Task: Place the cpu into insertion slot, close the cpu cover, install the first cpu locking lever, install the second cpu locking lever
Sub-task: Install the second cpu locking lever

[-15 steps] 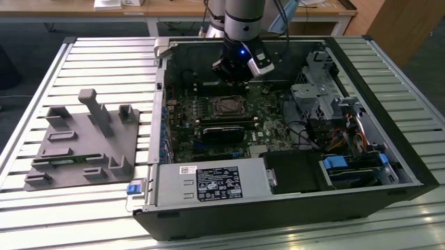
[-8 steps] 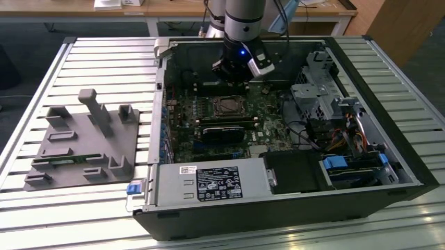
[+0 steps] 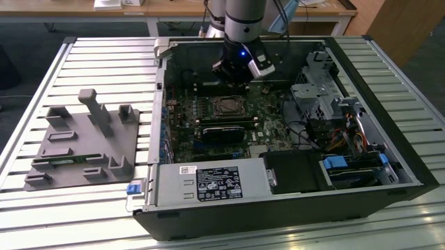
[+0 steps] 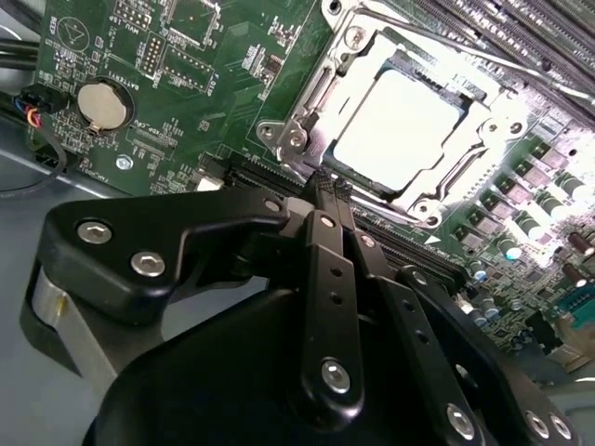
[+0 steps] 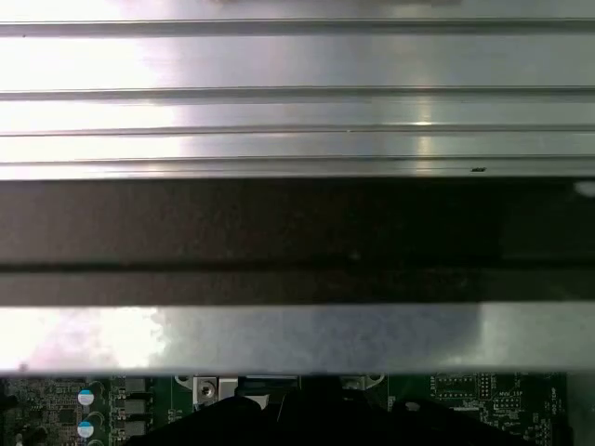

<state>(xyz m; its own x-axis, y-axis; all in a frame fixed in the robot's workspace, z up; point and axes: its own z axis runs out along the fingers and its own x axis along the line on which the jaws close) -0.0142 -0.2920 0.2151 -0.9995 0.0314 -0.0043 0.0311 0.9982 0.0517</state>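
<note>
In the second wrist view the cpu (image 4: 395,121) lies flat in the insertion slot (image 4: 437,82), its face glaring white. The cpu cover (image 4: 307,107), a silver frame with a cut-out centre, lies down around it. My gripper (image 4: 331,186) is shut, its two black fingertips (image 4: 321,200) pressed together right at the edge of the cover's frame. I cannot tell whether a locking lever sits between them. In the exterior view the arm's wrist (image 3: 240,62) hangs just behind the insertion slot (image 3: 228,107) inside the open computer case (image 3: 278,219).
A black graphics card (image 3: 222,130) lies just in front of the socket. Drive cages and cables (image 3: 326,104) crowd the exterior view's right. A grey fixture (image 3: 83,140) stands on the slatted table (image 3: 104,57) at the left. A coin cell (image 4: 100,104) sits on the green board.
</note>
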